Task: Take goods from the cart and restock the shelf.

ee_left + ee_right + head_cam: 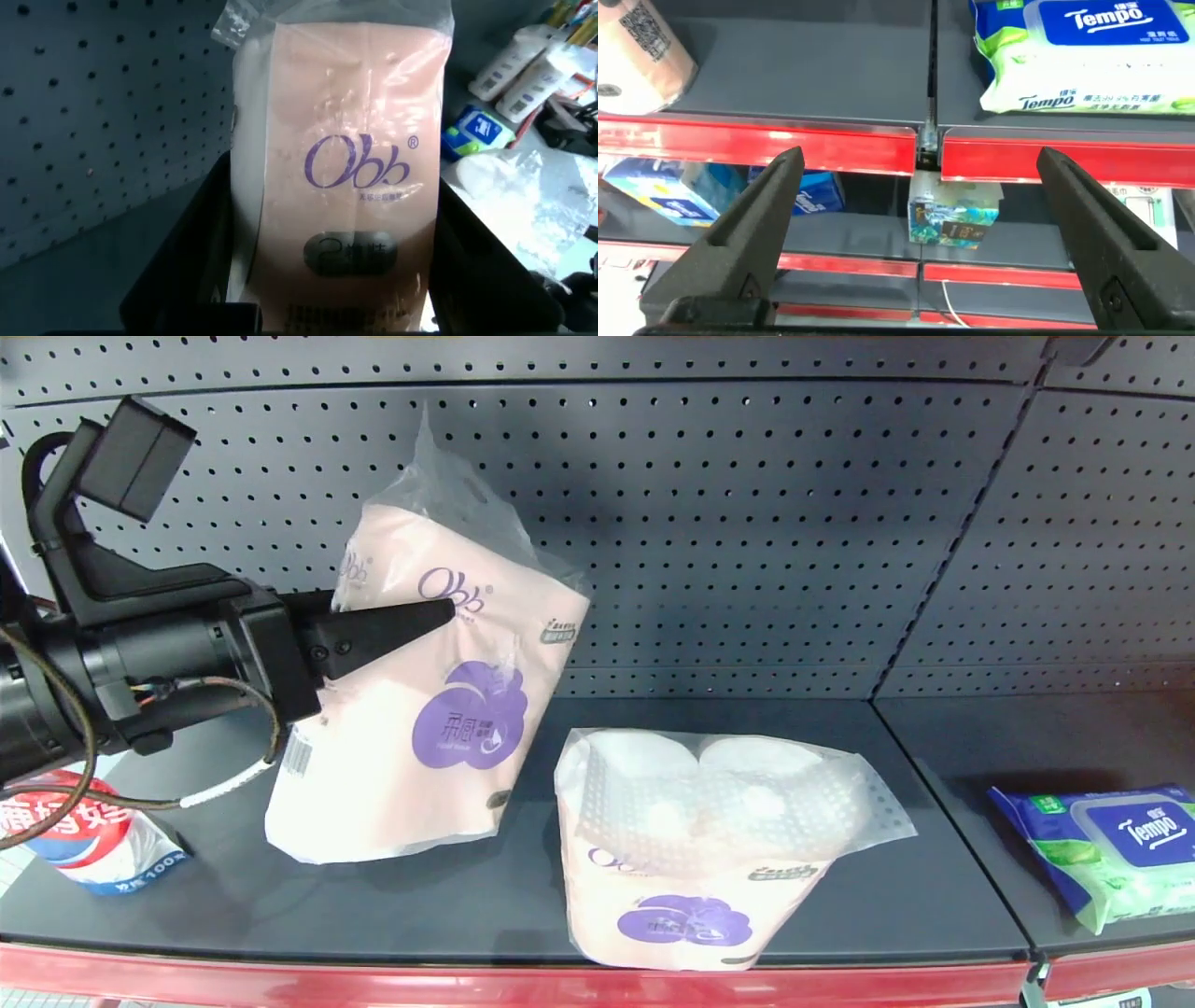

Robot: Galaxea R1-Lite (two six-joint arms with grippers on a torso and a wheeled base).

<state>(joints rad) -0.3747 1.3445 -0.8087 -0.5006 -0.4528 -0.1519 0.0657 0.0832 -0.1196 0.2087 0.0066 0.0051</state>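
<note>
Over the shelf (448,905), between pegboard (747,523) and red front lip (467,982), a tilted tissue pack (420,709) is held clenched in the left claw (411,625), extended level from the left, while the right claw (922,159) is seen spread.

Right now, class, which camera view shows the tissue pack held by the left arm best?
Head view: nearly the whole held tissue pack shows, tilted, gripped by the left tool. The left wrist view gives just its printed face, close up.
</note>
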